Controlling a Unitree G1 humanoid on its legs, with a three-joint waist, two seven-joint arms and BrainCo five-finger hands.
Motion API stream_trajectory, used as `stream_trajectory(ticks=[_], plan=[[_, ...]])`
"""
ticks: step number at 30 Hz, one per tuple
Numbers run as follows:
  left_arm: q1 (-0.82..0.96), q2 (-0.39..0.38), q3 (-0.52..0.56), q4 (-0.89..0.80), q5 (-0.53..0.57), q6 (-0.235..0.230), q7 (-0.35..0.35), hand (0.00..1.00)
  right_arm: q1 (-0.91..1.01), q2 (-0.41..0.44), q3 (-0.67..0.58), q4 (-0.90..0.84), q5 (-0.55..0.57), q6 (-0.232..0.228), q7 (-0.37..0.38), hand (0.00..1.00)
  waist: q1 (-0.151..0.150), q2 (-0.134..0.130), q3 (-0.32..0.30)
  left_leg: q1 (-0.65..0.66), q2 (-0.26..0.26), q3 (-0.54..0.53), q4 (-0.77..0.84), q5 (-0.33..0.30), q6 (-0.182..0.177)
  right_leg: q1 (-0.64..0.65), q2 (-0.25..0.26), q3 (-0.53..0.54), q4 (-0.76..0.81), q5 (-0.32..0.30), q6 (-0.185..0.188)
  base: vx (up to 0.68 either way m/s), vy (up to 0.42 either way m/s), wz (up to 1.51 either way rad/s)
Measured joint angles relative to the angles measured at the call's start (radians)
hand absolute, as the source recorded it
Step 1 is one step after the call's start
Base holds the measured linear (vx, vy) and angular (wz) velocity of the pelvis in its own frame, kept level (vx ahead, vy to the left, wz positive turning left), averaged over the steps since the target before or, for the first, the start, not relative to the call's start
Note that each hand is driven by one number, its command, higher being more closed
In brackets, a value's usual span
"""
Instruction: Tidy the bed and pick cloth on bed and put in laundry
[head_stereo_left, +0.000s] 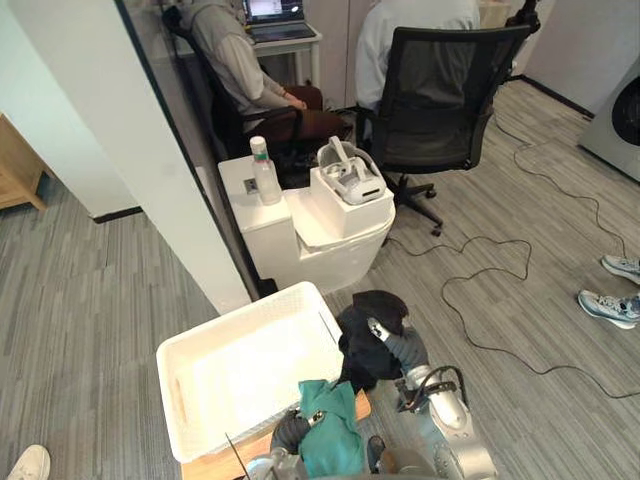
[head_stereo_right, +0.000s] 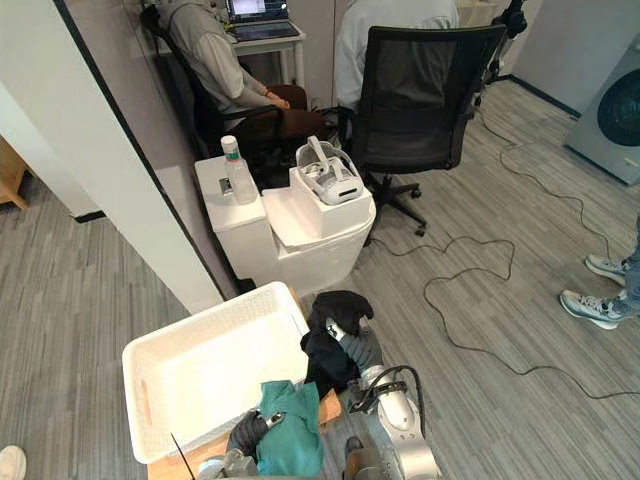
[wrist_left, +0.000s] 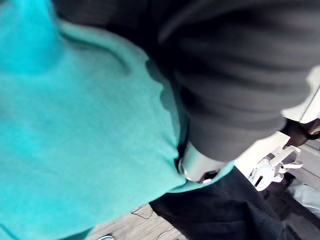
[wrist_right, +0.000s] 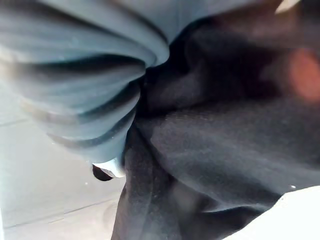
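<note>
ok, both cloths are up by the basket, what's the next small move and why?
Probably swing the right robot hand toward the robot's left, so the black cloth hangs over the white basket. The basket looks empty, and the black cloth sits just outside its right rim. The teal cloth at the left robot hand is at the near corner, also not in.
</note>
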Motion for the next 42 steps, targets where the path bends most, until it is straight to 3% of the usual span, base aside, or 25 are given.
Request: stream_trajectory(ticks=[1,2,3,5,7,14,24,28,33,37,42], plan=[[-0.001,0.006,-0.005,-0.001,0.001,-0.001,0.0,1.0,-0.003,-0.004,-0.001,-0.031,-0.008,-0.003,0.001,1.0,0.0,-0.005,0.001,-0.006,0.018,0.03,0.034,-0.042,0.02,0.003,-0.007,-0.008,-0.004,0.002,-0.001,-0.02,0.055,0.33],[-0.002,0.004,-0.01,0.0,0.001,-0.002,0.001,1.0,-0.022,-0.015,-0.02,-0.074,-0.016,-0.008,0.0,1.0,-0.001,0.004,-0.009,-0.018,0.104,0.107,0.093,-0.08,0.054,-0.003,0.002,-0.022,-0.003,0.0,0.0,-0.05,0.096,0.09],[-0.013,-0.015,-0.015,0.002,0.002,0.001,0.005,1.0,-0.066,-0.042,-0.033,-0.105,-0.018,-0.01,0.002,1.0,0.009,0.014,-0.013,-0.031,0.125,0.085,0.08,-0.096,0.003,-0.015,0.021,-0.007,0.009,-0.001,0.003,-0.06,0.106,0.02],[-0.03,-0.007,-0.044,0.003,0.0,0.01,0.025,1.0,-0.12,-0.053,-0.058,-0.146,-0.016,-0.012,0.025,1.0,0.001,-0.001,-0.021,-0.018,0.103,0.076,-0.005,-0.092,0.006,-0.028,0.017,0.0,-0.008,-0.001,0.011,-0.06,0.094,0.17],[-0.045,0.008,-0.078,0.012,-0.001,0.03,0.053,1.0,-0.158,-0.066,-0.069,-0.212,-0.018,-0.011,0.049,1.0,-0.002,-0.034,-0.032,0.02,0.058,0.059,-0.11,-0.023,0.007,-0.02,-0.008,0.013,-0.026,0.016,0.028,-0.1,0.093,0.33],[-0.049,0.005,-0.104,0.03,-0.015,0.056,0.098,1.0,-0.341,-0.128,-0.067,-0.305,0.03,-0.014,0.119,1.0,0.0,-0.046,-0.052,0.082,0.035,0.083,-0.261,0.027,0.01,-0.004,-0.017,0.075,-0.052,0.047,0.039,-0.08,0.047,0.15],[-0.118,-0.004,-0.107,0.03,-0.018,0.072,0.112,1.0,-0.441,-0.13,-0.002,-0.299,0.036,-0.014,0.129,1.0,-0.001,-0.043,-0.06,0.09,0.053,0.124,-0.291,0.076,-0.003,0.012,-0.001,0.087,-0.104,0.094,0.025,0.0,-0.009,0.0],[-0.132,-0.006,-0.102,0.029,-0.018,0.088,0.122,1.0,-0.466,-0.128,0.058,-0.259,0.023,-0.026,0.125,1.0,0.003,-0.029,-0.07,0.096,0.055,0.13,-0.286,0.079,-0.001,0.015,0.001,0.079,-0.105,0.112,0.045,0.01,-0.001,-0.01],[-0.143,-0.026,-0.081,0.023,-0.018,0.107,0.138,1.0,-0.474,-0.121,0.112,-0.256,-0.036,-0.037,0.106,1.0,0.029,-0.029,-0.074,0.105,0.056,0.129,-0.294,0.061,0.011,0.029,-0.001,0.067,-0.109,0.117,0.052,-0.05,-0.009,0.02],[-0.152,-0.043,-0.073,0.019,-0.017,0.129,0.16,1.0,-0.502,-0.098,0.143,-0.256,-0.073,-0.073,0.094,1.0,0.029,-0.029,-0.074,0.103,0.073,0.165,-0.294,0.06,0.012,0.03,0.006,0.041,-0.121,0.132,0.05,-0.03,-0.036,0.0],[-0.159,-0.06,-0.071,-0.01,-0.017,0.149,0.185,1.0,-0.503,-0.09,0.186,-0.256,-0.132,-0.077,0.047,1.0,0.029,-0.021,-0.085,0.09,0.09,0.174,-0.294,0.075,-0.005,0.03,0.016,0.0,-0.143,0.144,0.048,0.01,-0.033,0.03]])
